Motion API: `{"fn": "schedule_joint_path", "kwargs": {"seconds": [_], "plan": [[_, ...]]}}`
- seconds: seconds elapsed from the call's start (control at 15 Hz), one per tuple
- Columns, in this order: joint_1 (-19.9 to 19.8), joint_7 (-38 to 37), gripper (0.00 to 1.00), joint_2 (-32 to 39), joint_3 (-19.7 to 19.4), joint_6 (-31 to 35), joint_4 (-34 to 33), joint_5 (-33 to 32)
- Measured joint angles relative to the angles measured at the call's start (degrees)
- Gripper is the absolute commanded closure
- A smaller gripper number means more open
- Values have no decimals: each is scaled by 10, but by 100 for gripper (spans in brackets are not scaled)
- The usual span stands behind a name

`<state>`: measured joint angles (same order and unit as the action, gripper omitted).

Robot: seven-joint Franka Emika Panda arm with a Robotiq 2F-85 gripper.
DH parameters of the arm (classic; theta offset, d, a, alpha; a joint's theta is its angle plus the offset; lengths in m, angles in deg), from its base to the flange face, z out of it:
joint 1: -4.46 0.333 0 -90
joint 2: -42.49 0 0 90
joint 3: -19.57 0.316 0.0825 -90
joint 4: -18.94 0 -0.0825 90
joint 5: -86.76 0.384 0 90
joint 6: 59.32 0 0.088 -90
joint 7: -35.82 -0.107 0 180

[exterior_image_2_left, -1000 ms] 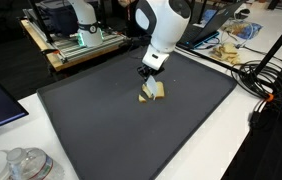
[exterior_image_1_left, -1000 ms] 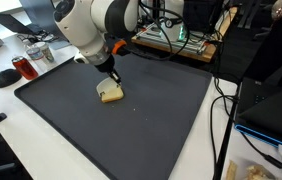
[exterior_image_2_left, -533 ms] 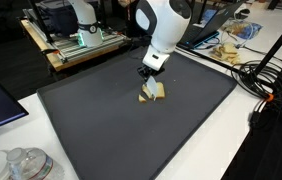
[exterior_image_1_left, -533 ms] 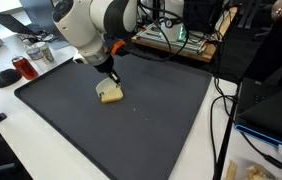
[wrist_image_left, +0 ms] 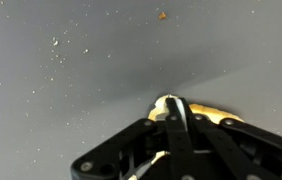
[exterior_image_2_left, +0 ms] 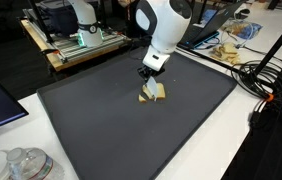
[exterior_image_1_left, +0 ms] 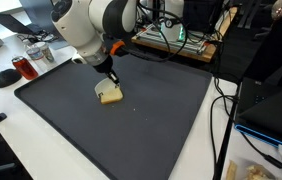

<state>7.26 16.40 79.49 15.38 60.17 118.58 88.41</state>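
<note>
A robotics lab bench; the gripper [exterior_image_1_left: 109,80] hangs over a dark work mat [exterior_image_1_left: 151,130] laid on a white table [exterior_image_1_left: 21,150]; just behind it a wooden rack [exterior_image_2_left: 81,45] carries a second white robot arm [exterior_image_1_left: 176,38] and wiring; black cables [exterior_image_1_left: 219,120] trail past the mat's edge, well off to one side of the gripper; a laptop [exterior_image_1_left: 276,108] sits beyond them.

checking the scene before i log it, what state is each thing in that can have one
gripper: shut, pointing down, tips at the top of the tan piece; it pinches something thin and white
tan piece: lying on the dark mat, directly under the gripper
dark mat: spread flat on the white table
reddish container: upright, off the mat near its corner
</note>
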Motion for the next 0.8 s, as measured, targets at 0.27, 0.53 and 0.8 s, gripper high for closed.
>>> {"fn": "schedule_joint_path", "kwargs": {"seconds": [0.27, 0.53, 0.8], "plan": [[-1, 1, 99, -9, -2, 23, 15, 0], [-1, 1, 99, -27, -6, 59, 48, -3], [-1, 6, 99, -61, -8, 85, 88, -8]]}}
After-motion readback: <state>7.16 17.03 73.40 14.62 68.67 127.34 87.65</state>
